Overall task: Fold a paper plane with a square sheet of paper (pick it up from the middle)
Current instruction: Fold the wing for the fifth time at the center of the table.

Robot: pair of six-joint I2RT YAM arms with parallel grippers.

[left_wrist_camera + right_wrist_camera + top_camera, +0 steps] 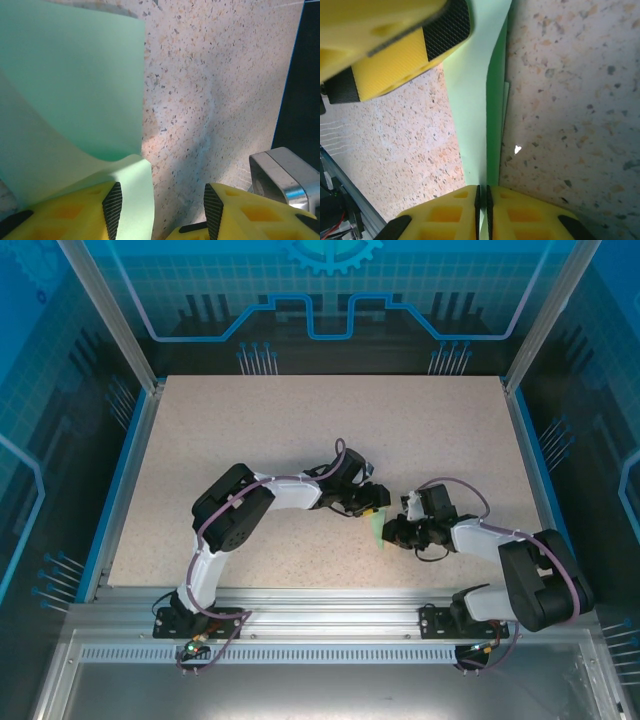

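Note:
The square sheet of paper (377, 525), pale mint green, stands folded on edge between the two grippers at the middle of the table. My right gripper (482, 195) is shut on the sheet's (475, 100) doubled layers, which run straight up from its pads. My left gripper (162, 210) is open. A curled flap of the sheet (70, 75) lies against its left finger (112, 207), and the right finger is apart from it. From above, the left gripper (368, 502) sits just behind the paper and the right gripper (390, 532) beside it. Whether the fold has the form of a paper plane I cannot tell.
The speckled table (300, 430) extends behind and to both sides of the grippers. A blue-edged frame (125, 475) borders it. The aluminium rail (330, 605) with the arm bases runs along the near edge. The left gripper's yellow finger (395, 50) is close in front of the right wrist camera.

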